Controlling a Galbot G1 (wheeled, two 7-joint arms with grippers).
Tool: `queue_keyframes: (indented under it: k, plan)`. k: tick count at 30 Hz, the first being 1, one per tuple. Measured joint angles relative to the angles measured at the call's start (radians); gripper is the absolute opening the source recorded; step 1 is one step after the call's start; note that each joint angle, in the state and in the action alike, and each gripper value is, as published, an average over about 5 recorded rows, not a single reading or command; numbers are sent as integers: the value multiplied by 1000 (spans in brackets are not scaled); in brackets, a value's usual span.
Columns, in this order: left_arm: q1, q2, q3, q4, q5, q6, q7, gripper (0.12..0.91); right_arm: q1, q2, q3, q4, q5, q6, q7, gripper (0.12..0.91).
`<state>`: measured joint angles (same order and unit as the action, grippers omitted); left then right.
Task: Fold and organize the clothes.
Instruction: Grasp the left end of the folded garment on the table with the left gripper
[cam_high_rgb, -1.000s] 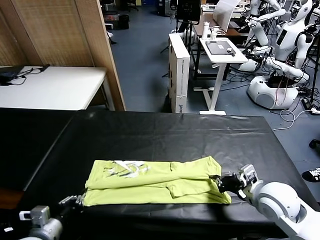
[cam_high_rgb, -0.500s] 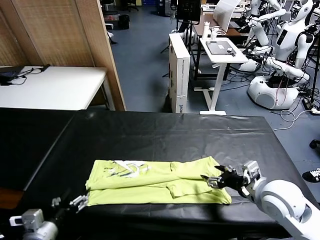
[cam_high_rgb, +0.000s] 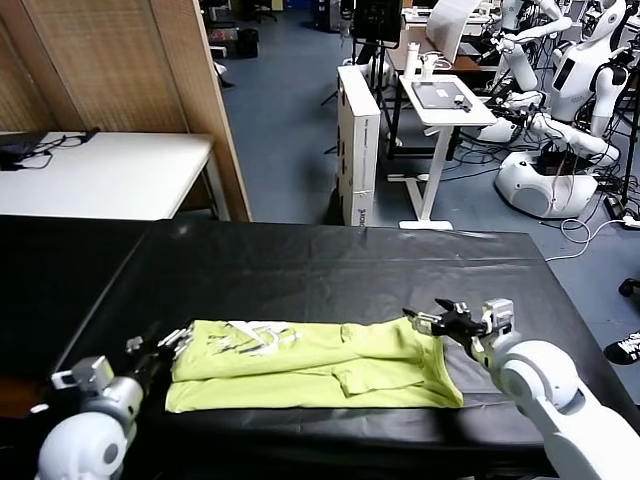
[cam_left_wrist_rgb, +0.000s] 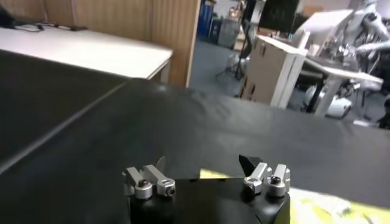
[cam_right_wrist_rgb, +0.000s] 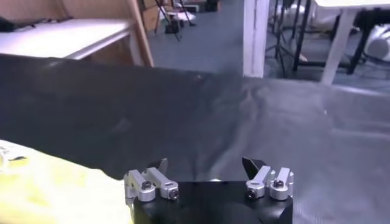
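The clothes, a lime yellow-green T-shirt (cam_high_rgb: 320, 372), lie folded into a long band on the black table (cam_high_rgb: 330, 270), with a white-grey print showing at the far left end. My left gripper (cam_high_rgb: 166, 344) is open and empty beside the shirt's far left corner. The left wrist view has its gripper (cam_left_wrist_rgb: 204, 165) over black cloth, with a sliver of shirt (cam_left_wrist_rgb: 210, 175) just ahead of it. My right gripper (cam_high_rgb: 436, 321) is open and empty at the shirt's far right corner. In the right wrist view the gripper (cam_right_wrist_rgb: 205, 165) faces bare table, with the shirt (cam_right_wrist_rgb: 49, 189) off to one side.
Behind the black table stand a white table (cam_high_rgb: 110, 175) and a wooden partition (cam_high_rgb: 130, 70) at the left. A tall cardboard box (cam_high_rgb: 358, 145), a small white desk (cam_high_rgb: 445, 105) and parked white robots (cam_high_rgb: 560, 120) stand on the floor beyond.
Both grippers have left the shirt's near corners and moved to its far corners, their jaws spreading wider. The shirt lies where it was.
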<state>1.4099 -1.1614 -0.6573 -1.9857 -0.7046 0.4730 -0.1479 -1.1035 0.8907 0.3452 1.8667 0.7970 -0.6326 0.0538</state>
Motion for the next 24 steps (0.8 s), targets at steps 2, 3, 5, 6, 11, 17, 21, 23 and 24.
queue_keyframes:
  k: [2,3,5,6,11,17,21,23,24]
  plan:
    - [-6,-1,8,15,1,1,1,907,2,8,-2,-13,-4,3,-1,907]
    - [-8,0,12,21,2,1,2,907,4,11,-4,-20,-6,4,-2,907]
    - [-13,1,20,34,7,1,4,907,10,18,-9,-30,-8,4,-3,906]
    - [-16,2,24,40,9,1,4,907,14,21,-12,-35,-9,5,-3,901]
    - [-26,-3,31,58,10,5,1,906,26,29,-23,-48,-11,3,-5,850]
    - [-18,-4,31,57,9,5,2,875,19,29,-25,-46,-12,1,-6,784]
    - [-22,-4,31,65,11,1,3,851,12,29,-24,-43,-15,0,-7,769]
    - [-28,-4,31,71,12,-2,3,841,9,30,-24,-43,-16,0,-7,759]
    - [-31,-4,32,74,12,-3,4,837,7,31,-24,-43,-17,0,-7,748]
